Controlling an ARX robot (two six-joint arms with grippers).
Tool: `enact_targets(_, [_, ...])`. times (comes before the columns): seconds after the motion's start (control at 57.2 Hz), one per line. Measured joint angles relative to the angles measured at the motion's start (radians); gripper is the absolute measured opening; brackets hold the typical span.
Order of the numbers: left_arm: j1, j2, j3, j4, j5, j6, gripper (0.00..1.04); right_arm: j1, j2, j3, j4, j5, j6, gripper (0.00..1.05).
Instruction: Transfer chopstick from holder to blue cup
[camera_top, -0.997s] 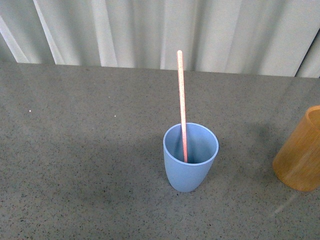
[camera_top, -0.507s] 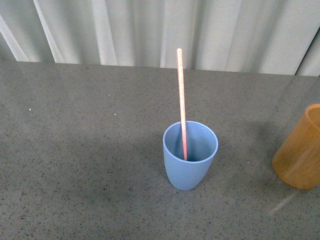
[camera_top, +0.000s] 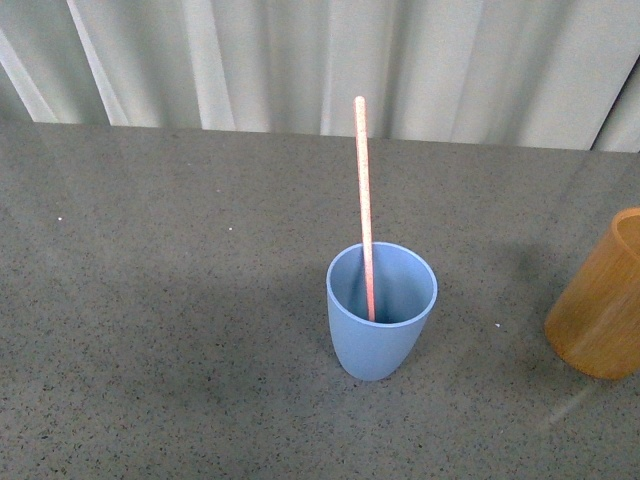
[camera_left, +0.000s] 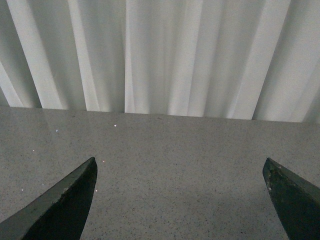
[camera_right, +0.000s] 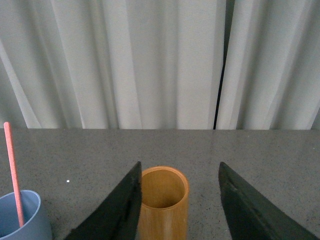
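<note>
A pale, pleated curtain (camera_top: 300, 60) closes off the whole far side in all three views. Below it runs the tabletop (camera_top: 150, 300), grey stone speckled with dark and light flecks, faintly glossy.

Nothing in any view carries a brand, label or writing.

The front view shows neither arm. It has the blue cup (camera_top: 381, 310) upright near the middle and the holder (camera_top: 600, 305) well apart from it at the right edge, cut off by the frame, brown with fine vertical grain.

The chopstick (camera_top: 364, 200) stands in the blue cup, its lower end inside against the far wall, leaning slightly and rising well above the rim.

The right wrist view looks into the holder's open mouth, which appears empty, and catches the cup and the chopstick at one edge. Here the right gripper (camera_right: 177, 200) is released, its dark fingers (camera_right: 117, 210) spread to either side of the holder without touching it.

The left wrist view shows only bare tabletop and curtain. The left gripper (camera_left: 180, 200) is spread wide, its fingers (camera_left: 60, 205) at opposite edges, gripping nothing.
</note>
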Motion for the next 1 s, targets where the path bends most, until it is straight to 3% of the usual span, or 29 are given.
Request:
enact_targets(0.21, [0.000,0.000,0.000,0.000,0.000,0.000,0.98,0.000,0.000,0.000,0.000,0.000,0.002,0.97])
enact_targets(0.997, [0.000,0.000,0.000,0.000,0.000,0.000,0.98,0.000,0.000,0.000,0.000,0.000,0.001,0.95])
